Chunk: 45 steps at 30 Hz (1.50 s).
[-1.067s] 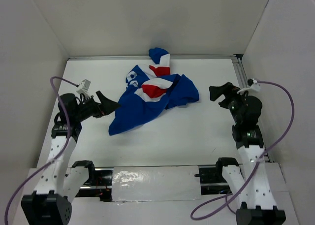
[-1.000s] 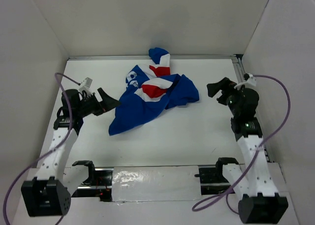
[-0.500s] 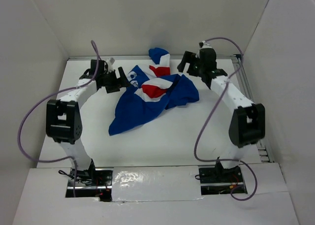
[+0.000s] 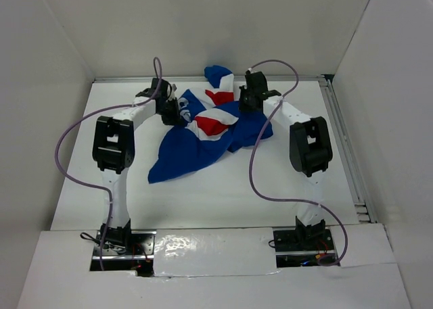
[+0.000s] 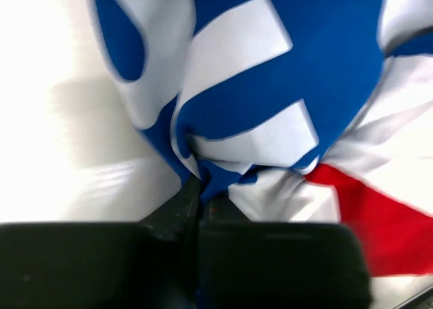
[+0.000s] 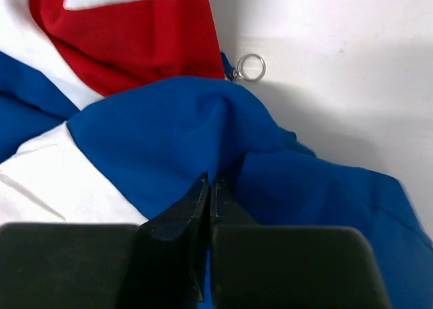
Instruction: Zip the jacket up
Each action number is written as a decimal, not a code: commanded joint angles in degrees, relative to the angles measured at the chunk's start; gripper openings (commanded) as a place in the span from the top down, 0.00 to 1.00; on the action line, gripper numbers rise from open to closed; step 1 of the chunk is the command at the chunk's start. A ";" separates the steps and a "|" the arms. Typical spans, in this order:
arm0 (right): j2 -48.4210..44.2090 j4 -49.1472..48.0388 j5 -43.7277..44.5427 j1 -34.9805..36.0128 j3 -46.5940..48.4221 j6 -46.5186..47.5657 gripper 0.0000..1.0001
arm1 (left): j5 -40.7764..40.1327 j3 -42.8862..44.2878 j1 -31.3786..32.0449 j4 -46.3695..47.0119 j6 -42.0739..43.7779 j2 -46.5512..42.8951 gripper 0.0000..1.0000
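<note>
The jacket (image 4: 196,150) lies crumpled on the white table, blue with red and white panels, its hood toward the back wall. My left gripper (image 4: 177,111) sits at its upper left by the white lettering. In the left wrist view that gripper (image 5: 199,185) is shut on a fold of the blue jacket (image 5: 270,72) fabric. My right gripper (image 4: 247,106) is at the jacket's upper right. In the right wrist view it (image 6: 210,182) is shut on a blue ridge of the jacket (image 6: 169,120). A small metal ring (image 6: 251,67) lies at the fabric's edge beyond it.
White walls close in the table (image 4: 284,180) on three sides. A metal rail (image 4: 342,140) runs along the right edge. A strip of shiny tape (image 4: 213,245) lies between the arm bases. Purple cables loop beside both arms.
Both arms have swung from the table's sides out to the jacket's far part. Both grippers, open a moment ago, have closed on its fabric.
</note>
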State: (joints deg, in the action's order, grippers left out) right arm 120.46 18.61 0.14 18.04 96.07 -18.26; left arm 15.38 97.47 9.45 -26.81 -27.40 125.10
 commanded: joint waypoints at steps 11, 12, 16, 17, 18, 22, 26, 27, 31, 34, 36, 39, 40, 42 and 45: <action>-48.51 -8.60 10.58 6.39 -17.58 1.83 1.00 | 3.18 -12.72 6.19 7.56 1.12 -44.86 1.00; -51.01 -7.63 10.23 6.56 -17.50 1.65 1.00 | 3.08 -13.01 7.32 7.39 1.29 -48.33 1.00; -65.58 -3.94 5.05 7.79 -16.53 2.26 1.00 | 3.78 -15.55 9.70 8.78 1.03 -65.39 1.00; -67.27 -3.24 2.69 8.23 -15.40 2.27 1.00 | 4.57 -16.25 9.88 9.75 0.42 -70.90 1.00; -69.03 -2.88 1.45 8.76 -14.69 2.35 1.00 | 5.62 -16.17 10.06 9.93 -0.02 -73.22 1.00; -76.32 -2.35 -7.25 10.08 -10.04 3.58 1.00 | 13.88 -12.41 10.15 11.43 -0.20 -81.14 1.00; -77.31 -0.08 -4.55 10.26 -9.24 2.27 1.00 | 19.68 -8.97 10.06 10.11 -1.25 -80.28 1.00; -76.88 0.72 -0.97 10.26 -9.76 1.40 1.00 | 20.21 -9.14 10.06 10.02 -1.78 -79.58 1.00; -71.27 2.91 9.07 8.69 -16.51 -0.37 1.00 | 18.56 -11.15 10.06 7.92 -4.06 -70.90 1.00; -63.44 4.32 11.37 4.22 -19.78 -2.82 1.00 | 18.29 -14.49 10.32 8.26 -5.03 -62.28 0.93; -56.96 4.94 7.97 1.22 -21.79 -4.76 1.00 | 18.11 -15.82 10.32 8.09 -4.68 -54.14 0.60; -49.03 4.33 4.18 -4.58 -23.82 -8.01 0.77 | 18.64 -12.42 10.59 2.67 -3.54 -42.27 0.01; -47.36 4.94 4.43 -5.64 -23.65 -9.67 0.69 | 18.29 -10.74 10.85 0.11 -3.54 -39.69 0.01; -43.48 7.39 3.20 -8.46 -22.51 -9.34 0.31 | 15.50 -7.49 10.94 -5.68 -3.28 -35.30 0.01; -43.82 8.37 4.33 -8.47 -23.82 -8.20 0.03 | 10.83 -11.67 11.20 -6.94 -4.24 -37.81 0.01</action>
State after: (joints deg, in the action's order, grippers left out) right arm 81.82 26.30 4.32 9.50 70.72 -26.13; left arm 29.41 84.16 20.05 -30.41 -31.62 94.41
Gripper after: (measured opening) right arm 0.922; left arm 0.993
